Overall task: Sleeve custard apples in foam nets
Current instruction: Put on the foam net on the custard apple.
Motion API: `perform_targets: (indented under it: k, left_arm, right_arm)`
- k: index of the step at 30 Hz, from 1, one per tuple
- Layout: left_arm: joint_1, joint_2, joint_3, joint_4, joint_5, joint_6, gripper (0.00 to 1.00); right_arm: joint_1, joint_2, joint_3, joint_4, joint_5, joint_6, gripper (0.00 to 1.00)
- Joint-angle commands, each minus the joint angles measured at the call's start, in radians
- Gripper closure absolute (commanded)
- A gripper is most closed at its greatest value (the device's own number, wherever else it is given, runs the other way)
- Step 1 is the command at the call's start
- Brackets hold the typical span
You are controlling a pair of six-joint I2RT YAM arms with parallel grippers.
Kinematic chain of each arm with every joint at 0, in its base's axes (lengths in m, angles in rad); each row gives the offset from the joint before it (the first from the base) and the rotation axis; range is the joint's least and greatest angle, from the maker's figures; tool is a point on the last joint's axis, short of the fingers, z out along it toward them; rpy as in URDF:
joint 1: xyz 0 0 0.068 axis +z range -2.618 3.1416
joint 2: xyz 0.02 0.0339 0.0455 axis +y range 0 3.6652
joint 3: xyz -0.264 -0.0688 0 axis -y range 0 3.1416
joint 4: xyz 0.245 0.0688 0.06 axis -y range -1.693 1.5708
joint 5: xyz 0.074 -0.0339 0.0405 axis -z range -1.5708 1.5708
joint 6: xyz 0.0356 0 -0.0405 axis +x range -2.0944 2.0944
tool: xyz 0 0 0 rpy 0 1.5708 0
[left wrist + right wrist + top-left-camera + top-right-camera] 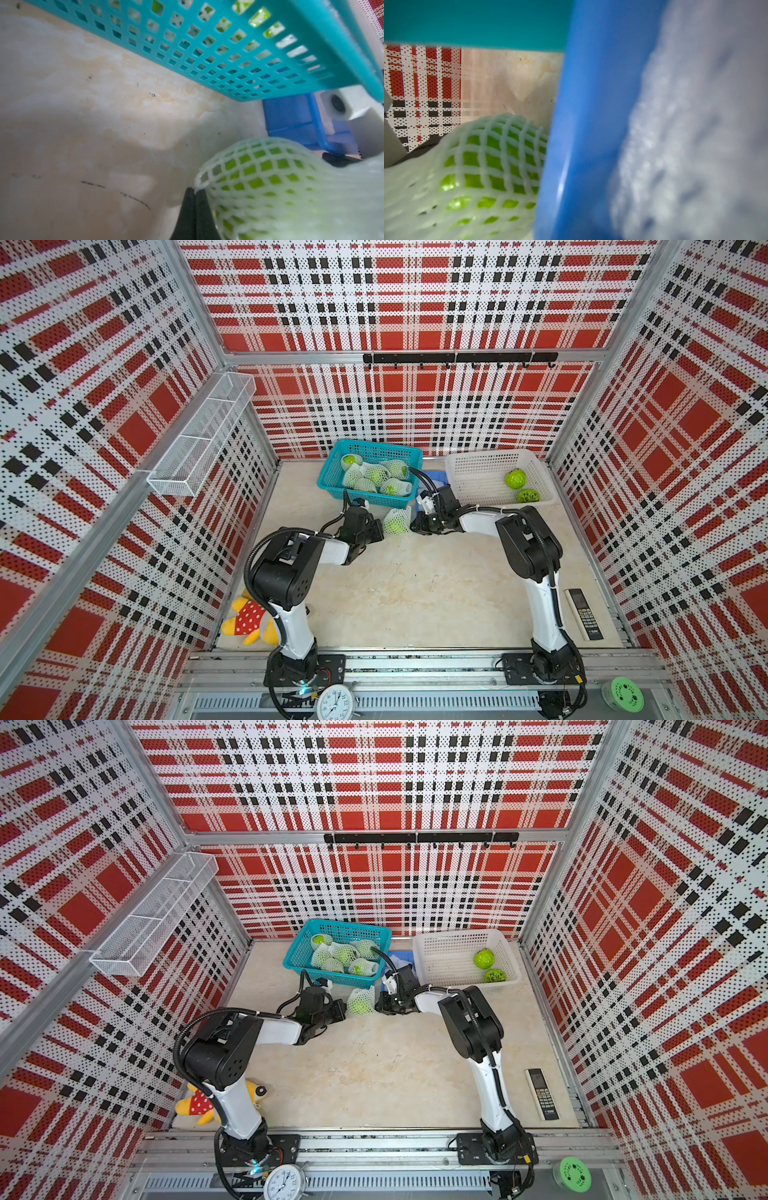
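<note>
Closest to me, the alarm clock (336,703), plush toy (249,622) and remote control (583,614) lie well clear of the work, so I ignore them.

Further in, one custard apple (395,526) sits on the table inside its foam net (401,512), with both arms reaching in from either side. The left gripper (195,192) is clenched: the left wrist view shows its black fingertips (202,207) pressed together on a corner of the net's open edge. The right gripper (415,524) sits just beside the fruit on the opposite side. It reads as closed to me, but I cannot tell whether any mesh is caught in it.

My worry is that thin pinch. The foam is soft and stretchy, so a pull could tear free of the corner, or drag the net back off the fruit instead of seating it. The fruit is round and could roll if either side lets go unevenly.

Just beyond stands the teal basket (370,499), holding several sleeved fruits, its front wall very near both wrists. Lifting carelessly could knock it, and the right arm's cables hang over its corner, a likely snag. The blue tray (438,477) is beside it. Farthest right, the white basket (490,466) holds two bare custard apples (515,479), so I judge more sleeving remains.
</note>
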Motion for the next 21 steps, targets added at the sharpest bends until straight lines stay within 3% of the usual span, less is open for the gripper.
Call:
perform_targets:
  k: [1, 21]
  left_arm:
    - [0.011, 0.030, -0.004, -0.031, -0.007, -0.029, 1.00]
    - [-0.001, 0.090, -0.007, -0.081, 0.051, -0.059, 1.00]
  right_arm:
    - [0.003, 0.064, 0.004, -0.045, 0.053, 0.007, 0.92]
    - [0.030, 0.063, 0.005, -0.078, 0.088, -0.005, 0.92]
